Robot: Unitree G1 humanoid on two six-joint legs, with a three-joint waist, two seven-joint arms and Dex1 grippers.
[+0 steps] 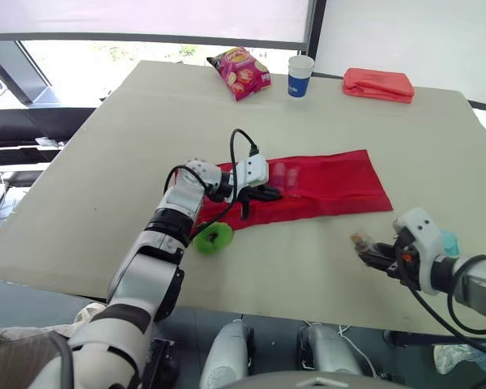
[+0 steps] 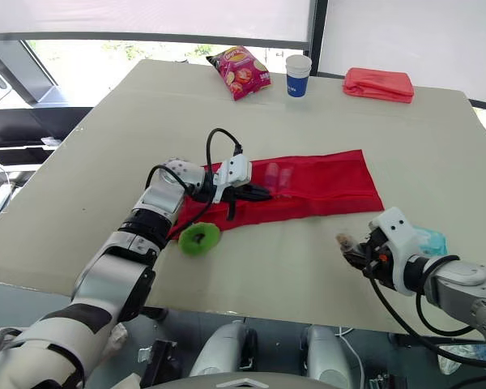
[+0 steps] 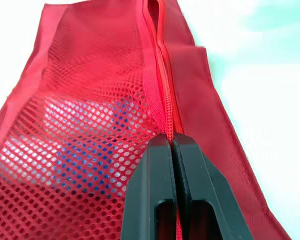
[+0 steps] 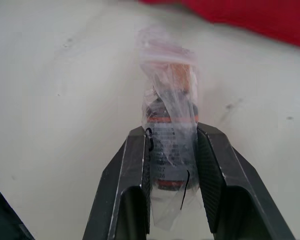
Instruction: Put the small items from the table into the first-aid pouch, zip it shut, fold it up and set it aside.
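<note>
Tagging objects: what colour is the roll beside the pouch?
The roll is bright green, best seen in the right eye view.

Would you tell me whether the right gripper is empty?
No, the right gripper clamps a small plastic-wrapped bottle between its fingers.

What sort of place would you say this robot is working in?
Probably an office or lab meeting room: a large beige table stands beside bright windows with roller blinds, and a paper cup and snack bag sit at its far edge.
</note>
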